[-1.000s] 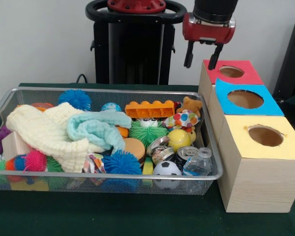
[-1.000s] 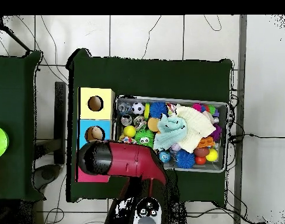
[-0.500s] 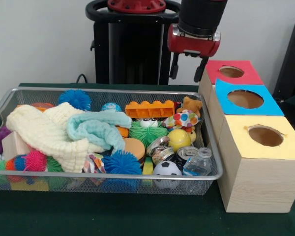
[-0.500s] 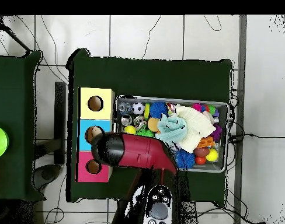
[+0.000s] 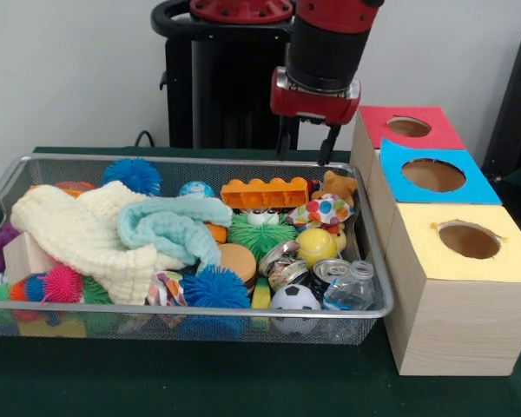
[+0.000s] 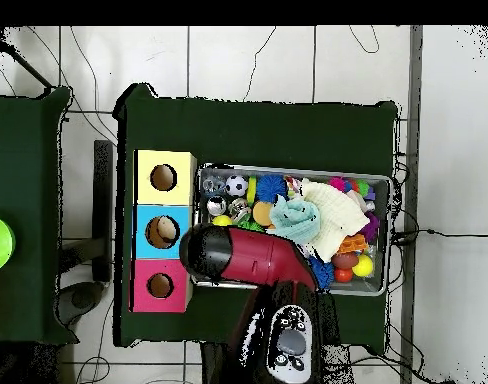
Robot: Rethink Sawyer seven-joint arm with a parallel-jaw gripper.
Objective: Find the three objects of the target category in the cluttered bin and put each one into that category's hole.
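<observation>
Underneath, green tablecloth (image 5: pixel 200 382), white tiled floor (image 6: pixel 248 60).

The wire-mesh basket (image 5: pixel 191 323) is silver. The boxes are pale wood with coloured tops: red box (image 5: pixel 408 128), blue box (image 5: pixel 433 173), yellow box (image 5: pixel 467 241). The table cover (image 5: pixel 182 382) is dark green. The gripper (image 5: pixel 306 144) is black below a red housing. Contents: cream cloth (image 5: pixel 78 230), pale teal cloth (image 5: pixel 169 226), orange brick (image 5: pixel 265 192), blue spiky ball (image 5: pixel 132 174), black-and-white soccer ball (image 5: pixel 294 301).
</observation>
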